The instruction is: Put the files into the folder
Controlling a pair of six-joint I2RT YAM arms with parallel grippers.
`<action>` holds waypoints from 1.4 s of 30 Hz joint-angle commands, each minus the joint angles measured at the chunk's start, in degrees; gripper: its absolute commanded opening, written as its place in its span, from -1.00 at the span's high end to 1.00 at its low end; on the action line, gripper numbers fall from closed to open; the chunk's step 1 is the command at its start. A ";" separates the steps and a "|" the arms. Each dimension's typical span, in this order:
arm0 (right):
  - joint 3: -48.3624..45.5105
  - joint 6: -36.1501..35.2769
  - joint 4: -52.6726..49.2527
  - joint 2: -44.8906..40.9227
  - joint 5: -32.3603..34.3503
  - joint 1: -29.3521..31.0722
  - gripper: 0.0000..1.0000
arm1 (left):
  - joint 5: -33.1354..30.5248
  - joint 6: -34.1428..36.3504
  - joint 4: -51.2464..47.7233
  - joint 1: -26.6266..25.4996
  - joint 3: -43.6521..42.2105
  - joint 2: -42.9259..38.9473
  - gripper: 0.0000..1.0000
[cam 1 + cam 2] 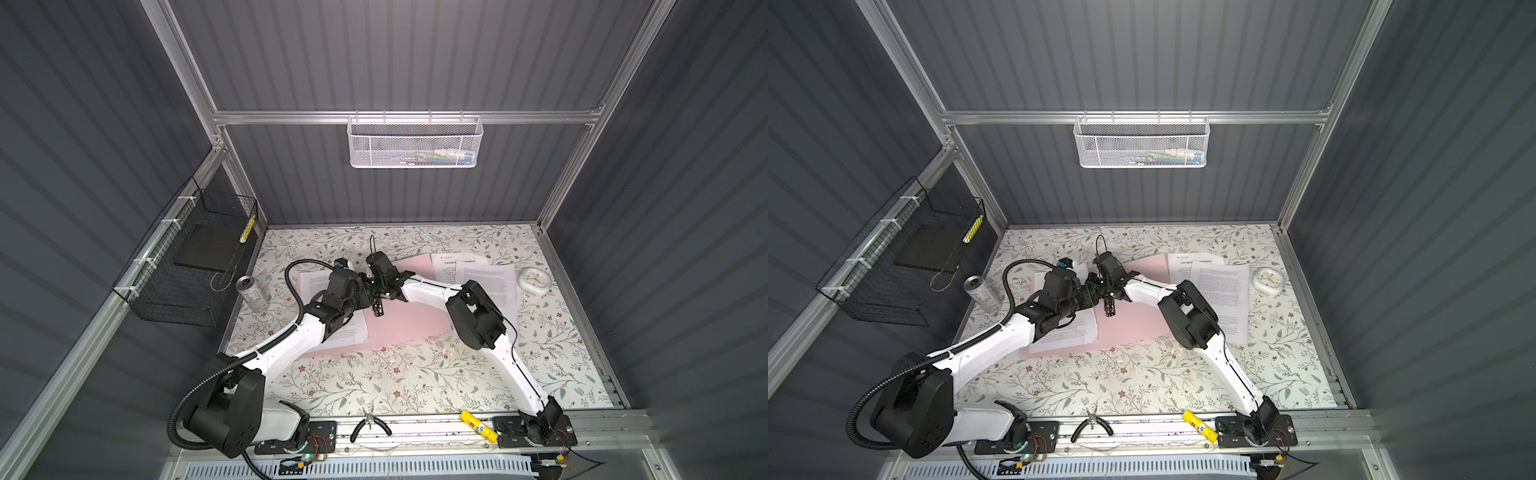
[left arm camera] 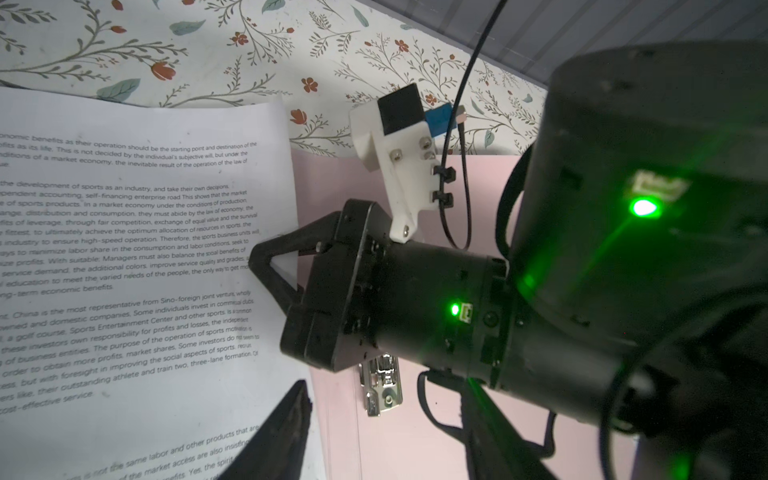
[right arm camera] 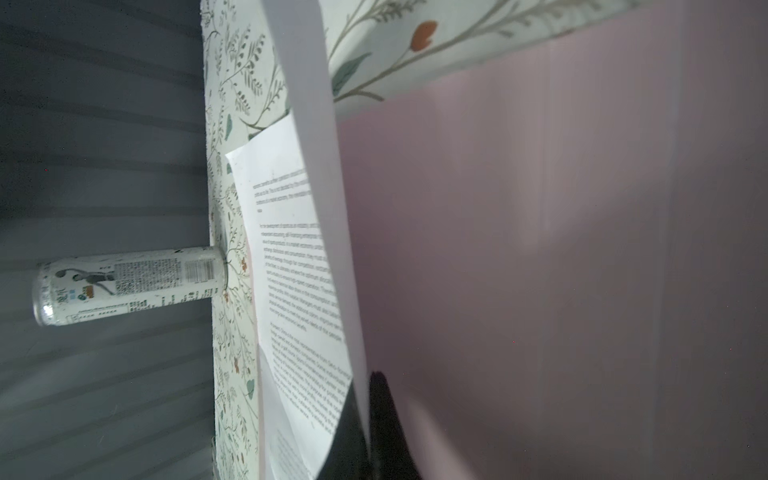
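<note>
Right pincer [image 3: 366,419] clamps paper sheet [image 3: 326,187] edge, left pincer [image 2: 291,415] state unclear; sheet may tear if snagged on folder [image 2: 415,436] clip [image 2: 384,382].

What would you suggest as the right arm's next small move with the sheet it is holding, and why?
Probably ease the edge toward the metal clip. The right gripper is shut on the sheet, its edge lifted over the open folder, and that edge appears to stop short of the clip.
</note>
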 commanded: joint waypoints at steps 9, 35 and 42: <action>-3.25 4.54 0.62 -0.46 2.03 0.21 1.00 | 1.26 -0.50 0.88 0.27 -0.52 1.78 -0.17; -2.47 7.80 3.47 0.27 -1.99 2.93 1.00 | 2.03 -0.67 2.82 0.22 -2.65 2.77 -0.16; -0.93 7.07 3.37 1.35 -3.21 2.81 1.00 | 1.93 -0.32 2.42 0.23 -2.50 3.28 -0.16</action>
